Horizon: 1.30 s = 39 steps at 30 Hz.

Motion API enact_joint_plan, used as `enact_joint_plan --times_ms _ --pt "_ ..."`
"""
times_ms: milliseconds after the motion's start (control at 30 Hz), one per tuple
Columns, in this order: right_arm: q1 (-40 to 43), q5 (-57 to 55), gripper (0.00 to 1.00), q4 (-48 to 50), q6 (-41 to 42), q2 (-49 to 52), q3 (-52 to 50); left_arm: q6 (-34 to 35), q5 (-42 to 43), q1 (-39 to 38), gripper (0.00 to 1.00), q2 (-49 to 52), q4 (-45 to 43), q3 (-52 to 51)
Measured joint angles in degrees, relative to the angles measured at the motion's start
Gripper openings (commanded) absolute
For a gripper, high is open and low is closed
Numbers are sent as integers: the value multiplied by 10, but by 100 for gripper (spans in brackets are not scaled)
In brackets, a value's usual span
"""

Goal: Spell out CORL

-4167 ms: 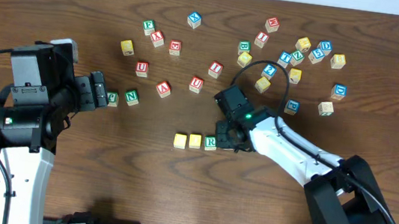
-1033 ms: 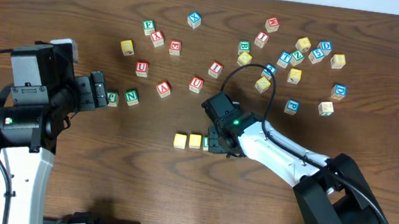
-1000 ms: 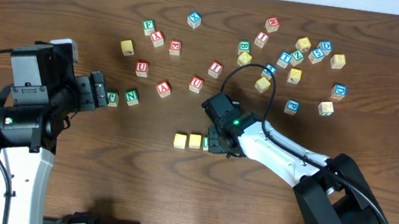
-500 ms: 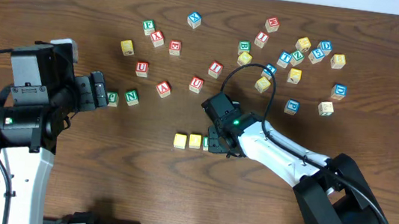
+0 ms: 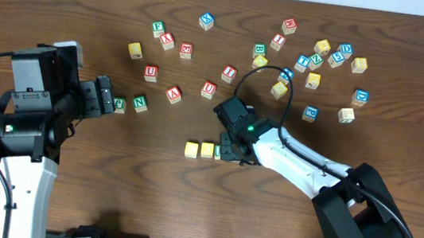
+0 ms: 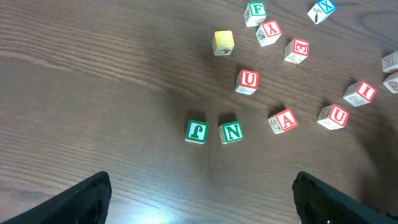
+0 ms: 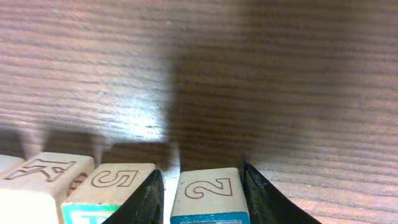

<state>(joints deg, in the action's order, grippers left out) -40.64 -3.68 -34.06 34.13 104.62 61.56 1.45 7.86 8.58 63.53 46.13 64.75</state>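
The right arm has swung leftward toward the row since the earlier overhead view, and its head now covers most of the R cube [image 5: 219, 150], which lay in plain sight before. Nothing else has shifted: the two yellow cubes [image 5: 191, 149] sit where they did, and the loose letters across the far counter [image 5: 147, 200] are unchanged.

The right pincer [image 7: 205, 194] is partly closed, with its jaws loose around the L cube [image 7: 208, 186]. That cube shows a blue edge and a carved 2 on its side; the letter itself faces away. It rests low on the counter, just beside the R cube, whose green edge and carved 5 show at its left. The arm has likely come in sideways to bring the last letter flush with the row, so the word reads in one line.

The left pincer [image 6: 200, 202] is spread wide and holds nothing. It hovers over the green J and N cubes [image 6: 214, 132], well apart from the word, probably parked out of the way.

Lifting away looks like the remaining step.
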Motion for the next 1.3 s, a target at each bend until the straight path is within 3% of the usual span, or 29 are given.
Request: enact_joint_plan --times_ms 1100,1167,1233,1300 --pt "14 -17 36 -72 -9 0 72 0 0 0 92 0 0 0" --pt "14 -30 25 -80 -9 0 80 0 0 0 92 0 0 0" --pt "14 -50 5 -82 -12 0 87 0 0 0 92 0 0 0" --pt "14 -68 1 -82 -15 0 89 0 0 0 92 0 0 0"
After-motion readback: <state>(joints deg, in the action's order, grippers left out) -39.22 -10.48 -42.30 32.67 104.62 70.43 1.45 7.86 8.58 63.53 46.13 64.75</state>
